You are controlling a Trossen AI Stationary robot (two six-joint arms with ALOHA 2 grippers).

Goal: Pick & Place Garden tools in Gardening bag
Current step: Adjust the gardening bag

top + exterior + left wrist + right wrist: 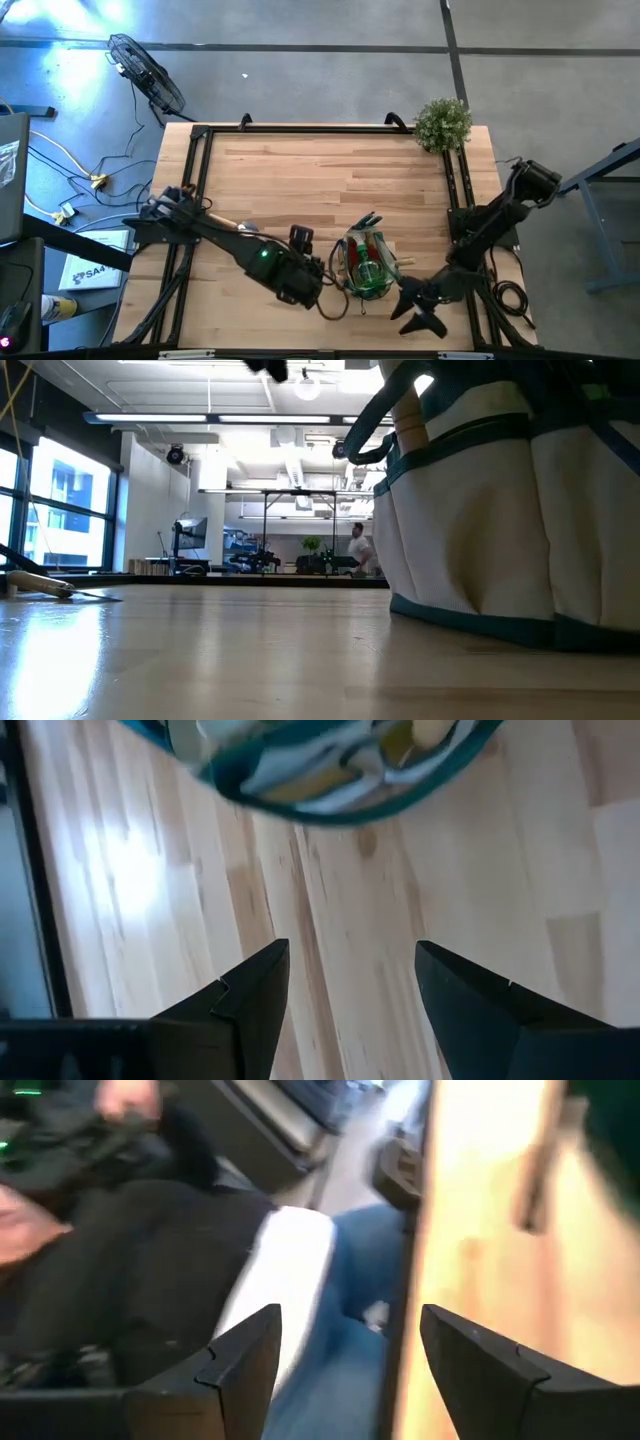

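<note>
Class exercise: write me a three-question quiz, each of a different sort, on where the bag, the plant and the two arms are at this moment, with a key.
1. True or false: the gardening bag stands at the table's near edge, between the two arms.
2. Which corner holds the bushy plant? A) far right B) far left C) near left
3. Fill in: the left end effector has its fingers ____, with bare wood between them.

Key: 1 true. 2 A. 3 open; the right end effector is open too, beside the bag and holding nothing. A trowel still lies on the table in the low view.
</note>
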